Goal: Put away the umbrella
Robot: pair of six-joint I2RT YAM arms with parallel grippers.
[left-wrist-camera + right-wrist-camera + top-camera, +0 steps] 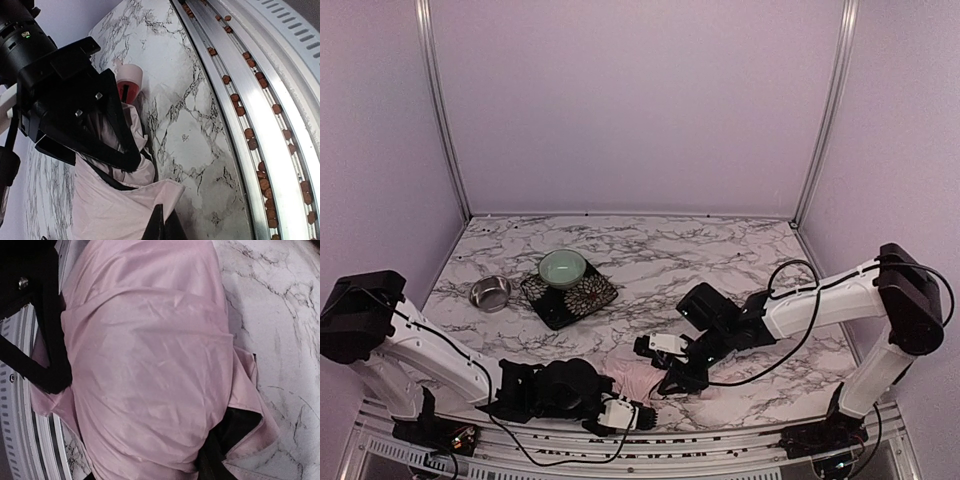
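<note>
On the table [720,250], the umbrella [635,378].

Crumpled pale pink folding umbrella [635,378] on a white marble-patterned table [720,250].
It lies near the front edge, with the right gripper [670,382] at its far right side and the left gripper [643,415] just at its near side. Back left, a pale green bowl [563,266] stands on a dark floral square mat [585,298], beside a small steel bowl [491,292].
</note>
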